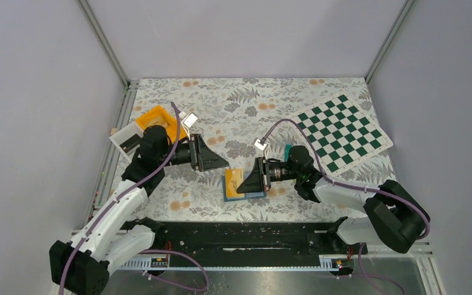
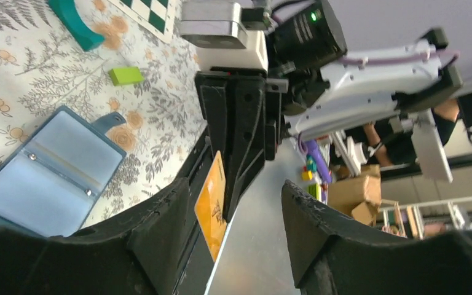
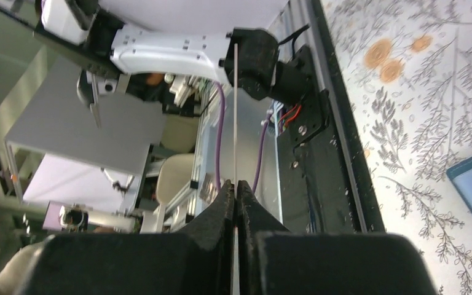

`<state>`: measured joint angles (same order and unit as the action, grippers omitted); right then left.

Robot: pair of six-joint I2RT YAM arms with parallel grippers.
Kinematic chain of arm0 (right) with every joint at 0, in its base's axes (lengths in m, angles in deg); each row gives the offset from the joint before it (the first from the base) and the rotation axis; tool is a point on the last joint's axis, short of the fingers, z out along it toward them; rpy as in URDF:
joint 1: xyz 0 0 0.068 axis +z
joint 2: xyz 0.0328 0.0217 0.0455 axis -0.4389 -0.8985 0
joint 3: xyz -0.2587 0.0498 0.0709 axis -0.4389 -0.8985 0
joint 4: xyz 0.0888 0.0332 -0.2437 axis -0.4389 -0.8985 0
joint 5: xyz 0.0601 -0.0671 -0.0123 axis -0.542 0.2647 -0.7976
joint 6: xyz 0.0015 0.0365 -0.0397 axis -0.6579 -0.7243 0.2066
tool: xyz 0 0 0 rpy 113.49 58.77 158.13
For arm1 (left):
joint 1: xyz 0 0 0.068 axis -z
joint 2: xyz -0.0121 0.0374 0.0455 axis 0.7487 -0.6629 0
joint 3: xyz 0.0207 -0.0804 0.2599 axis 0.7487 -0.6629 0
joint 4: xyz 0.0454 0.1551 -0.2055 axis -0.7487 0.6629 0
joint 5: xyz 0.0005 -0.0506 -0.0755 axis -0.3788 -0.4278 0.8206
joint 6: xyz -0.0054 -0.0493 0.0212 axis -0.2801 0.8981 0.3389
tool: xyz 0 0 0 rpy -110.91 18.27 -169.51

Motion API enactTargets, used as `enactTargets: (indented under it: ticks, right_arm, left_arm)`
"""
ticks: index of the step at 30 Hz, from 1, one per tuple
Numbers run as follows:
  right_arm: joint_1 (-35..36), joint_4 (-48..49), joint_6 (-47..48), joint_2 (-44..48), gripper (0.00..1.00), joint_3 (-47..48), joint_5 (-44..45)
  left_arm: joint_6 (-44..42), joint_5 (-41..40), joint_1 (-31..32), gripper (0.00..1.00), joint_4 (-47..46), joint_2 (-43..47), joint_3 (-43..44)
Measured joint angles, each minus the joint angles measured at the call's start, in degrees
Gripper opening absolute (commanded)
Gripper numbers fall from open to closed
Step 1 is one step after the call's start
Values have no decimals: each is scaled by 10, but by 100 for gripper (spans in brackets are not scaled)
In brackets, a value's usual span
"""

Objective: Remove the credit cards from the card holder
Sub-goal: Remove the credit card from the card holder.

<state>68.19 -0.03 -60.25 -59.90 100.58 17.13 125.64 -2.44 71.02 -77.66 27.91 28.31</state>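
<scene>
The floral-patterned worktop (image 1: 246, 104) carries everything. A green-and-white checkered mat (image 1: 341, 129) lies at its far right. At the far left an orange bin (image 1: 157, 117) and a white bin (image 1: 123, 140) stand just beside each other, partly hidden behind the left arm.

The 2 arms reach toward each other over the middle of the worktop. The left hand (image 1: 216, 161) points at the right one with its fingers (image 2: 160, 221) spread apart, gripping nothing. The right hand (image 3: 236, 184) has its fingers pressed together on the orange card (image 2: 212, 209), pinching it by 1 edge. The right wrist view shows the card only as a thin line.

The card holder (image 2: 43, 178) lies open and flat near the front edge of the worktop, with its 2 pale blue inner panels facing up. From above, the held card sits over it, and only a blue strip of the holder (image 1: 253, 195) shows below the right hand. The left wrist view shows the card raised clear of the holder.

A lime-green block (image 2: 126, 75) lies loose on the worktop beyond the holder. A curved teal object (image 1: 288, 149) lies farther back, near the checkered mat.
</scene>
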Motion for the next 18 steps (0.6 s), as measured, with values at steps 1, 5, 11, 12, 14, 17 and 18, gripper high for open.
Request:
enactTargets:
  ticks: [1,5,11,12,14,17,18]
  right_arm:
    - [0,0,3,-3,0,2,-15]
    - [0,1,7,-19,0,14,-59]
    - [0,37,-20,-58,0,24,-105]
    - [0,49,-28,-64,0,24,-110]
    - [0,80,-51,-83,0,24,-120]
    - [-1,117,-82,-104,0,24,-129]
    - [-1,137,-95,-115,0,24,-130]
  left_arm:
    - [-31,14,0,53,40,1,19]
    - [-101,61,0,49,134,-11,45]
    - [-142,90,12,44,211,-60,45]
    - [-146,92,18,44,216,-71,45]
    - [-152,94,31,43,221,-91,45]
    - [-155,97,45,42,223,-113,45]
    - [-155,98,46,42,222,-117,45]
